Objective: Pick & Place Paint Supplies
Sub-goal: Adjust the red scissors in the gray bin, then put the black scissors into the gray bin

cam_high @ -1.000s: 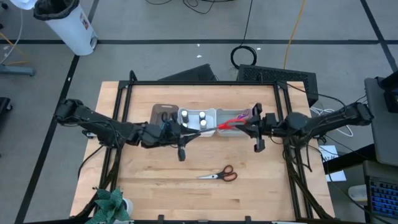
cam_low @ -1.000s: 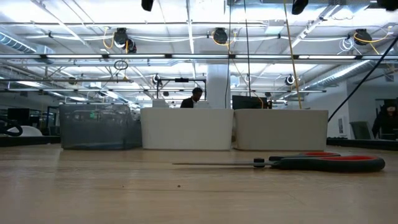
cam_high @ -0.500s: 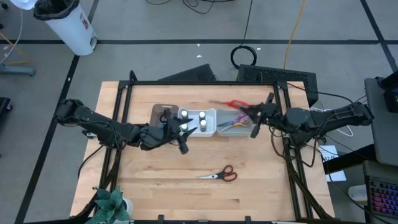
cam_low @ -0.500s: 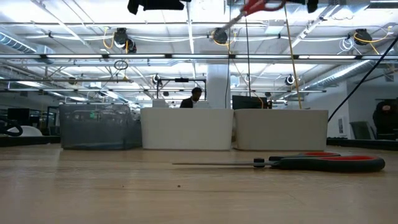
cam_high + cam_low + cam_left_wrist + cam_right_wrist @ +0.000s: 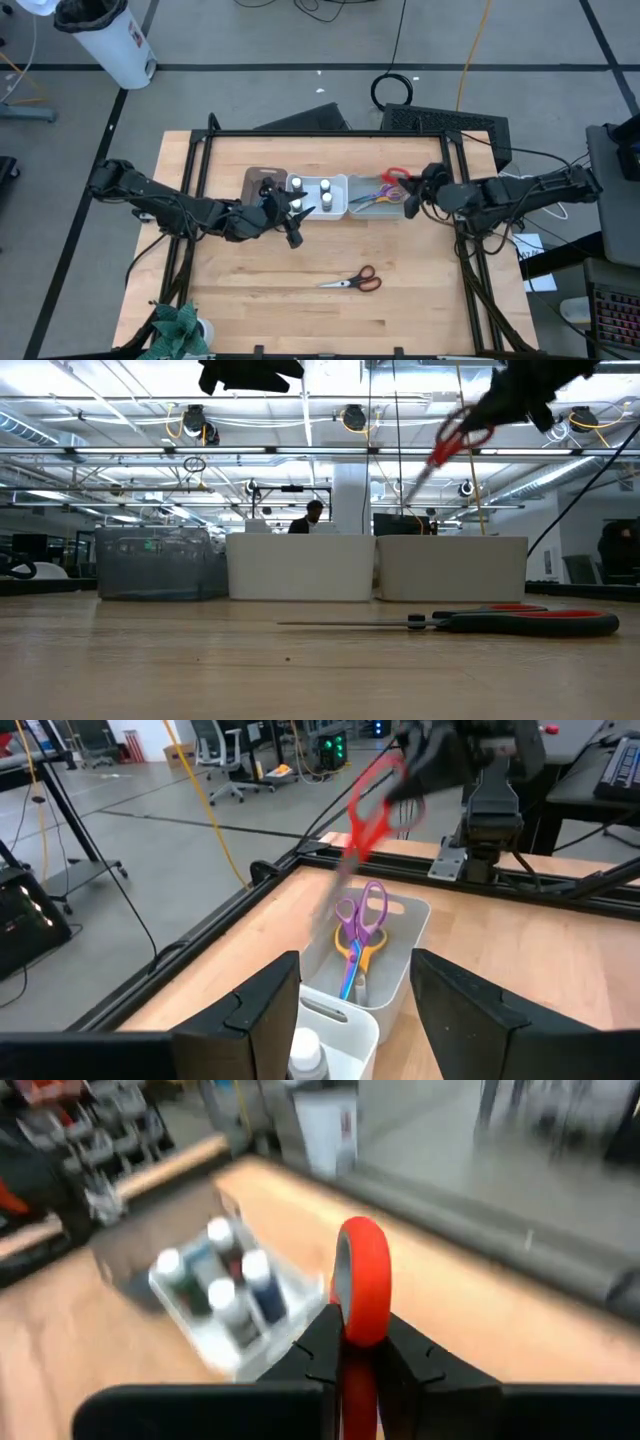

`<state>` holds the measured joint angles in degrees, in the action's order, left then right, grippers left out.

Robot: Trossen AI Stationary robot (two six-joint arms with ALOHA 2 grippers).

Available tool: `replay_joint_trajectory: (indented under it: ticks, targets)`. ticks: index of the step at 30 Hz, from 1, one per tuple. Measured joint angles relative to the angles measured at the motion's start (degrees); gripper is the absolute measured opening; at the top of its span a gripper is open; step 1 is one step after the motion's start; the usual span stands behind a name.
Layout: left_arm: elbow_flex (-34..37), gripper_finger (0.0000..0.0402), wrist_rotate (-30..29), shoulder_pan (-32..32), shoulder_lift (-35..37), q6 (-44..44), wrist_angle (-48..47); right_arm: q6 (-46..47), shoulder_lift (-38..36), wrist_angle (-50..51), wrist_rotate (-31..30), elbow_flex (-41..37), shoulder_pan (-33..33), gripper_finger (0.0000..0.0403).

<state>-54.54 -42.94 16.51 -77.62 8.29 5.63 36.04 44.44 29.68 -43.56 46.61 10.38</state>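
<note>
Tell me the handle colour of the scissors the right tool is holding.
Red: the scissors in the right tool show best in the right wrist view.

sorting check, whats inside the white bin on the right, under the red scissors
Inside the right white bin: purple-handled scissors and yellow-handled scissors, lying along the bin. Their blades show plainly in the open bin. The red scissors hang above it, held by the right tool.

Pale wood-plank table (image 5: 250, 290), smooth matt; white bin (image 5: 395, 935) glossy plastic; red scissors (image 5: 358, 1280) w/ shiny plastic handle.
</note>
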Motion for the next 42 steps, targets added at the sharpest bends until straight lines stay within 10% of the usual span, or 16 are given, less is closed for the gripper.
replay_joint_trajectory:
  ticks: [9,30,42]
  targets:
    - [-0.02,0.0200,0.00,-0.04,0.02,1.27,-0.02,7.87,-0.04,6.11,15.21,-0.09,-3.53,0.0017]
    - [-0.07,0.0200,0.94,-0.04,0.07,1.23,0.07,8.19,0.40,-10.32,21.24,-14.72,-11.55,0.0019]
    - [-0.07,0.0200,1.01,-0.04,0.07,1.34,0.07,1.84,0.46,-16.44,20.60,-18.84,-12.32,0.0139]
